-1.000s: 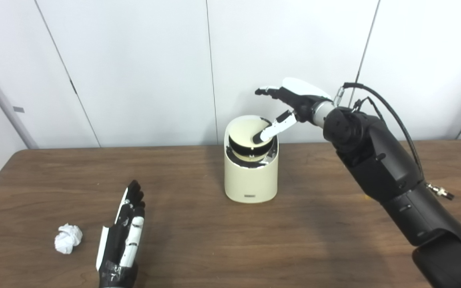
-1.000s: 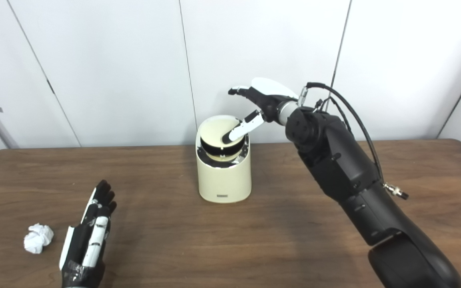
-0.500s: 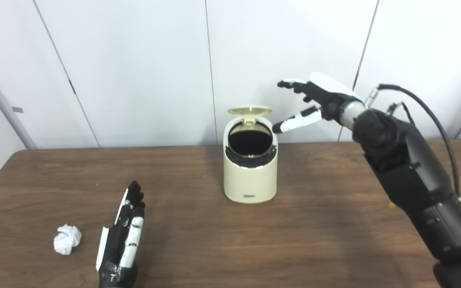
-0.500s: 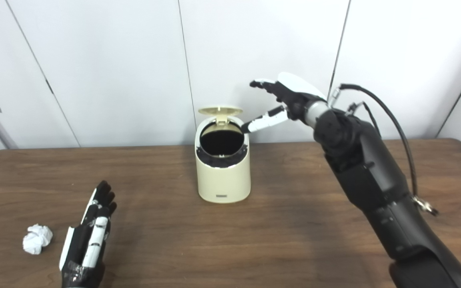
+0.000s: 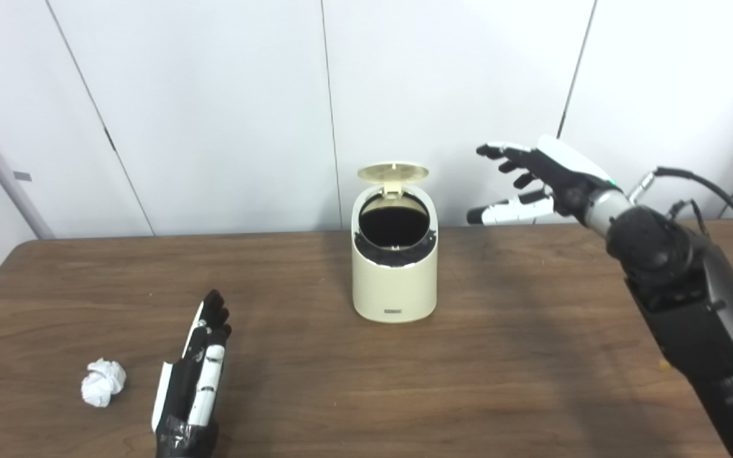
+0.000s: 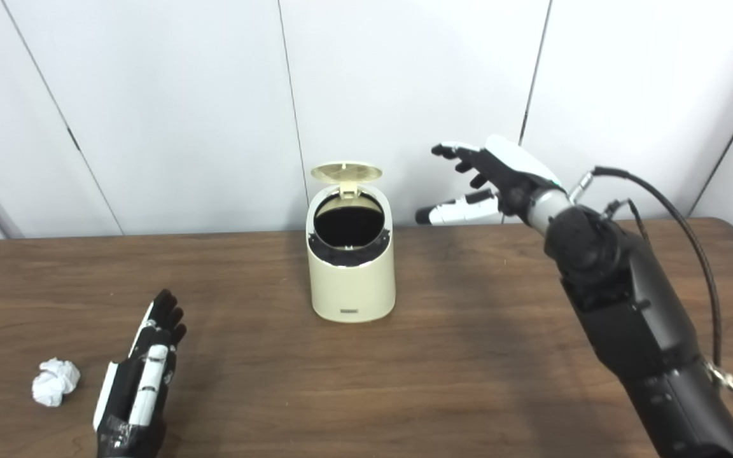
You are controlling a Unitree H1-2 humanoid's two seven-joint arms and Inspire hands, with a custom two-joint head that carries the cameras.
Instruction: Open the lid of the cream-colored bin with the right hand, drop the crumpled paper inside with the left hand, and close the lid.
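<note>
The cream-colored bin (image 5: 394,280) stands mid-table with its round lid (image 5: 392,172) flipped up at the back, showing a dark opening. My right hand (image 5: 532,184) hovers open in the air to the right of the bin, apart from it, fingers spread and holding nothing. Near the front left, the crumpled paper (image 5: 103,381) lies on the table. My left hand (image 5: 196,375) is held open above the table just right of the paper, not touching it.
The brown wooden table (image 5: 506,369) reaches to white wall panels behind the bin. A black cable (image 6: 672,210) loops from my right forearm.
The lid went from pressed down under my right thumb to standing up. My right hand then drew back to the right, away from the bin. The left hand stayed put.
</note>
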